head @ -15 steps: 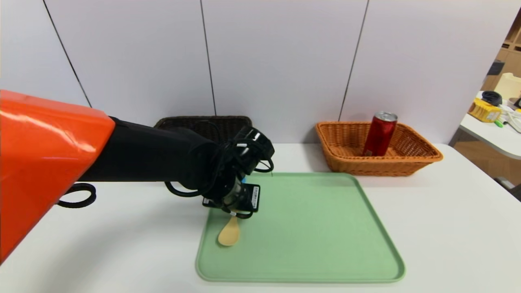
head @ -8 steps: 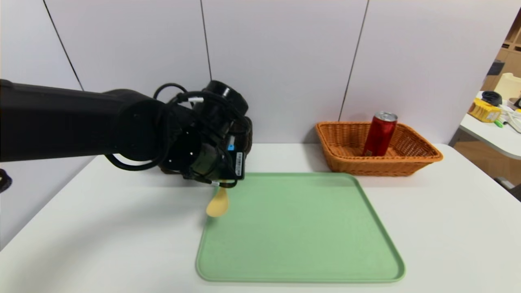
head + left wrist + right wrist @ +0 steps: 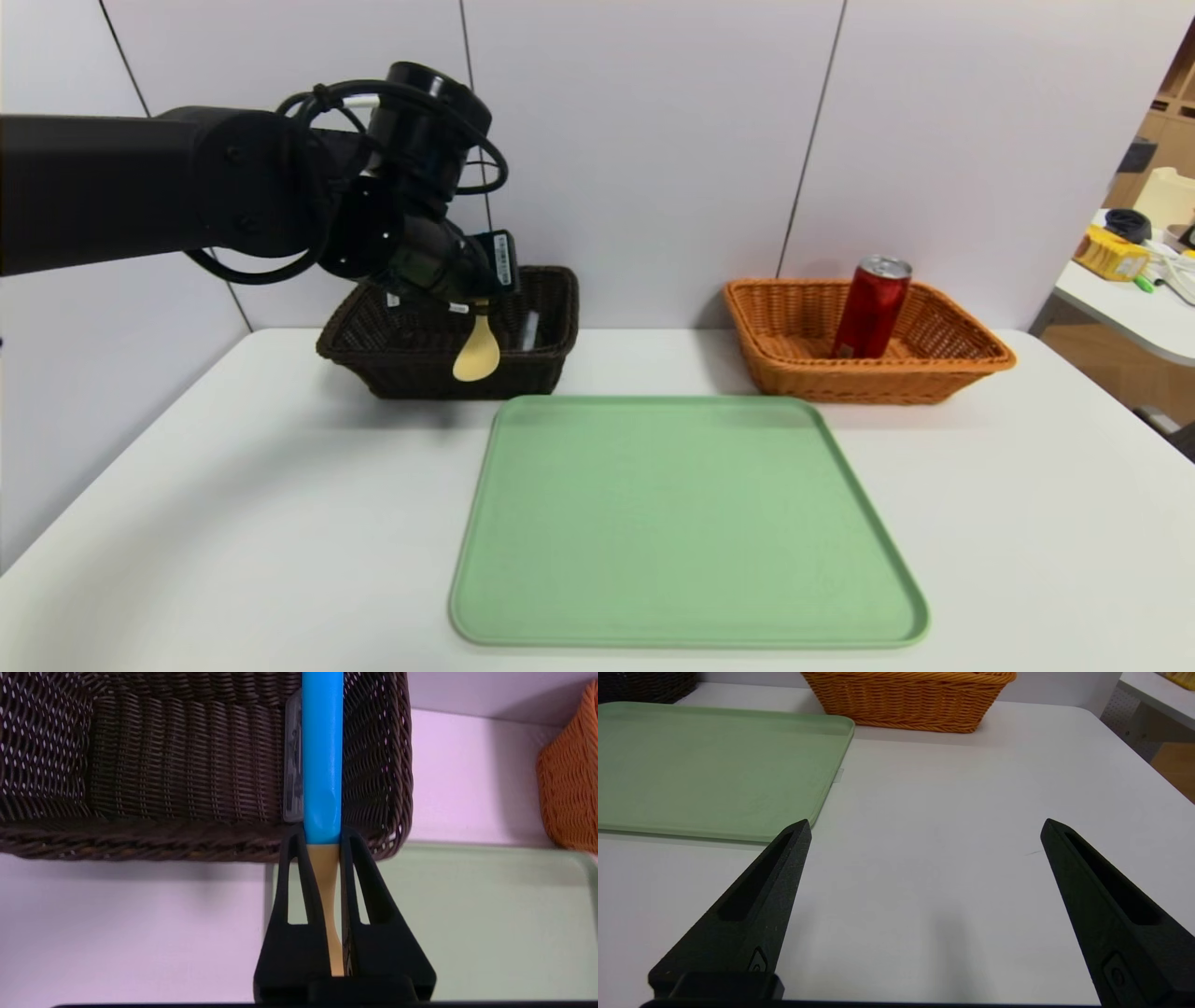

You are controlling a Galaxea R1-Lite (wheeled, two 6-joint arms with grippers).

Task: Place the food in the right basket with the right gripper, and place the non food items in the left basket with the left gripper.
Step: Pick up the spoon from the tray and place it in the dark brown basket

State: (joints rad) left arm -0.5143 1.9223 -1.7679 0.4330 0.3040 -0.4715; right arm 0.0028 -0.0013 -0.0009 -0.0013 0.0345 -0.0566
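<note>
Shows, in head view, can (image 3: 873,308) in orange basket (image 3: 878,367); in left wrist view, left gripper (image 3: 322,835) clamped on spoon (image 3: 322,765), apparent case (image 3: 293,765) in dark basket (image 3: 187,847), risking a spill outside if released short of the rim; in right wrist view, right gripper (image 3: 926,826) spread, empty.

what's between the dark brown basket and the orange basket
Only bare white tabletop lies between the dark brown basket and the orange basket, in the head view; the green tray sits nearer.
</note>
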